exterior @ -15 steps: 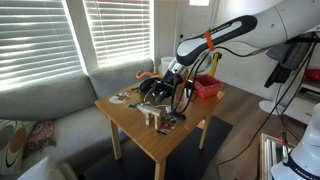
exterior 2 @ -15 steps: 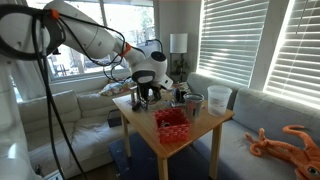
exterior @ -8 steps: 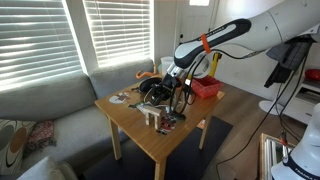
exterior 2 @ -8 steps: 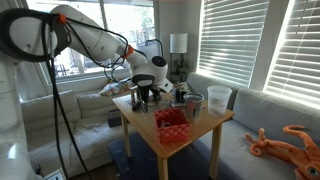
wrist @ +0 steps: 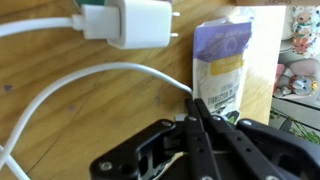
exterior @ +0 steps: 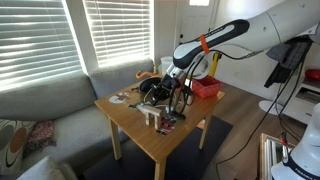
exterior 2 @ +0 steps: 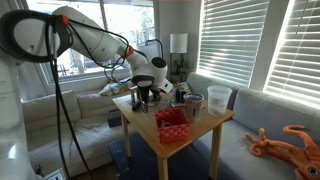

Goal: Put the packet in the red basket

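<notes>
Not done yet: small flat pale packet w/ lilac top (wrist: 225, 60) lies on wooden table (wrist: 90, 110) near one edge, outside small red plastic basket (exterior: 207, 88) at a corner. Robotiq gripper (wrist: 197, 106) jaws look pressed together at packet's edge; pinch unclear. Lift, carry, drop remain.

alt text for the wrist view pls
A black pincer reaches from the bottom edge, its fingers drawn together at the lower left edge of a small flat pale lilac-and-white packet on a wooden tabletop. A white plastic charger plug with a white cable lies top left.
</notes>
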### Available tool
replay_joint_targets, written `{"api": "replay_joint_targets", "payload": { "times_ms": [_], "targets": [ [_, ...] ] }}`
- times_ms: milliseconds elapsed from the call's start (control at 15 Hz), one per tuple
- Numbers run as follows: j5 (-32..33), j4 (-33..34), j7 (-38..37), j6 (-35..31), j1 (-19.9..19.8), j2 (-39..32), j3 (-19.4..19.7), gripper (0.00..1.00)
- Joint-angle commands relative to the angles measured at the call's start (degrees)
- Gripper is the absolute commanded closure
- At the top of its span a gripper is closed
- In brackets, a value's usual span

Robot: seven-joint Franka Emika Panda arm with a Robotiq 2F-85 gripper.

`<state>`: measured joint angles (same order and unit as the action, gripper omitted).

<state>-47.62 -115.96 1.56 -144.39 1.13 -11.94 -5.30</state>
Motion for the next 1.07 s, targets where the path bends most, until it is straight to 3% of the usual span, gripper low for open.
{"api": "replay_joint_targets", "payload": {
  "times_ms": [0,200,600,800,1000],
  "targets": [
    [-2.7,1.8,2.6,-1.5,0.0,-1.7,-0.6,0.76],
    [-3.2,2.7,3.5,-1.6,0.0,-2.8,-0.8,0.65],
    [-4.4,5.3,4.6,-1.7,0.0,-4.8,-1.2,0.74],
    [-4.2,6.4,4.7,-1.8,0.0,-5.9,-1.5,1.0],
    [-4.1,7.4,4.8,-1.8,-0.1,-6.5,-1.8,1.0]
  ]
}}
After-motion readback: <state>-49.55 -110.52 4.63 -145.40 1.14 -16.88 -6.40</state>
